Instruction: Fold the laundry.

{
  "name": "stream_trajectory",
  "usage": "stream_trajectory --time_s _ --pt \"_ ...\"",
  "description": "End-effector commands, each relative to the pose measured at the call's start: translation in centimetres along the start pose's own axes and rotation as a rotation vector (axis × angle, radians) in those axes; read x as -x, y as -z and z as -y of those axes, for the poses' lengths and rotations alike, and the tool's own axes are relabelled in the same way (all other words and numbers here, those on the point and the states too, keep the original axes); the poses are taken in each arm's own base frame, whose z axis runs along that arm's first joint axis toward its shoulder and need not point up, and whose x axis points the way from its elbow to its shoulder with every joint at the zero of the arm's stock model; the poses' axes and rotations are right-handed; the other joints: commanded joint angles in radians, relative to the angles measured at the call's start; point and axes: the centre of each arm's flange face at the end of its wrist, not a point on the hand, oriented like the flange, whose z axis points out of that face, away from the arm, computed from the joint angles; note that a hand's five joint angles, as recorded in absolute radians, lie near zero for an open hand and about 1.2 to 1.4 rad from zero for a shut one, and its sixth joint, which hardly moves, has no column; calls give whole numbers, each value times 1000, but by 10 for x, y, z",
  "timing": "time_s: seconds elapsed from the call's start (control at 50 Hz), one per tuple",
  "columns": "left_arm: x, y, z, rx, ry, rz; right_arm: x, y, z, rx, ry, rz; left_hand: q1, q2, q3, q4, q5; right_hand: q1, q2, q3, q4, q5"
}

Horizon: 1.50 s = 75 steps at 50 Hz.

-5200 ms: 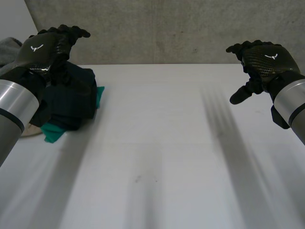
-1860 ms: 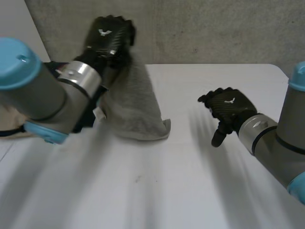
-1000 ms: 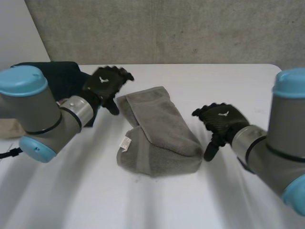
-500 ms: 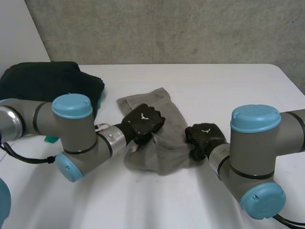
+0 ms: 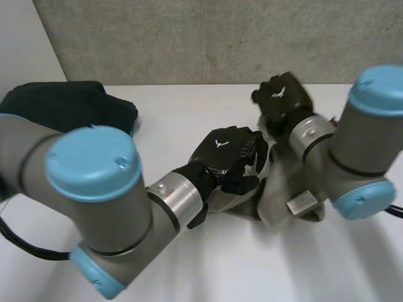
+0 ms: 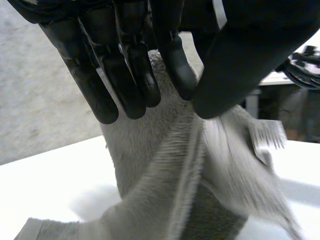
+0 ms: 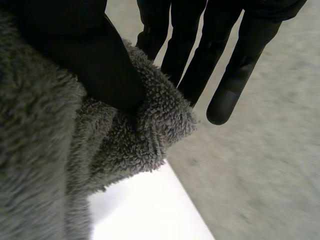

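Dark clothes pile blocks the table's left; front lies bare

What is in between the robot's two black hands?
The grey towel. The left hand and the right hand each pinch it, and it hangs between them in the head view.

We take this for a robotics lab or test cell, not a home. Noted: a bare grey concrete wall behind a plain white table. Two machine arms, left arm and right arm, have grey joints and light-blue caps. A pile of dark clothes lies at the table's left.
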Motion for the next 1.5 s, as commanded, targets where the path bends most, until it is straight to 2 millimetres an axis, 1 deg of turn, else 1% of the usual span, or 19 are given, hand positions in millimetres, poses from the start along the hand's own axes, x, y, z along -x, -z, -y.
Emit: stream_trajectory --time_s 0.02,0.04,0.1,0.22,0.34,0.38,0.46,0.56,0.68,0.78,0.88,0.96,1.06,1.08,1.12,1.26,1.36,1.42,1.5 --pt "23 -20 -27 5 -58 144 30 -21 -42 21 -16 40 -293 -302 -312 -312 -310 -780 -851 -866 -889 -838" --pt "26 -19 -27 8 -73 161 27 -22 -43 25 -15 26 -367 -377 -386 -386 -384 -910 -981 -996 -1020 -968" --pt "36 -15 -27 32 -135 214 11 -21 -38 37 -26 -41 -663 -672 -682 -682 -680 -910 -981 -996 -1020 -968" --pt "45 3 4 8 -217 255 -21 -8 -29 67 -60 -113 -731 -741 -751 -751 -749 -910 -981 -996 -1020 -968" --pt "47 24 12 14 -269 278 -42 41 -11 220 -178 -98 -729 -738 -748 -748 -746 -910 -981 -996 -1020 -968" --pt "54 29 8 39 -285 298 -40 53 -12 283 -230 -75 -723 -733 -742 -742 -740 -910 -981 -996 -1020 -968" --pt "74 42 -20 160 -333 349 -21 87 -27 460 -371 8 -699 -709 -719 -719 -716 -719 -789 -805 -828 -776" --pt "78 47 -42 234 -321 362 2 101 -48 500 -457 39 -635 -645 -654 -654 -652 -692 -762 -778 -801 -749" --pt "83 43 -66 292 -257 362 18 101 -65 450 -570 -7 -544 -554 -563 -563 -561 -680 -750 -766 -789 -737" --pt "82 37 -71 288 -188 355 39 94 -79 454 -645 7 -549 -559 -569 -569 -567 -680 -750 -766 -789 -737" --pt "84 31 -70 272 -170 354 47 79 -87 418 -627 -20 -579 -589 -598 -598 -596 -592 -663 -678 -701 -650" --pt "80 24 -70 259 -171 326 48 67 -98 407 -591 -55 -614 -624 -633 -634 -631 -419 -489 -505 -528 -477" --pt "70 12 -74 249 -161 275 39 62 -101 407 -507 -110 -632 -641 -651 -651 -649 309 239 223 200 252" --pt "68 9 -74 243 -154 271 37 62 -100 405 -502 -117 -640 -650 -660 -660 -658 311 241 225 202 254" --pt "67 6 -74 236 -141 266 33 61 -95 389 -493 -130 -661 -671 -680 -681 -678 311 241 225 202 254" --pt "59 -16 -85 221 -83 236 -1 72 -45 253 -428 -175 -673 -683 -692 -692 -690 311 241 225 202 254" --pt "56 -31 -92 210 -83 216 -23 90 -6 183 -329 -181 -661 -671 -680 -681 -678 311 241 225 202 254" --pt "53 -35 -93 204 -90 207 -29 97 7 150 -319 -178 -649 -659 -669 -669 -666 311 241 225 202 254" --pt "50 -40 -97 198 -95 200 -39 108 32 75 -317 -168 -453 -463 -473 -473 -470 311 241 225 202 254"
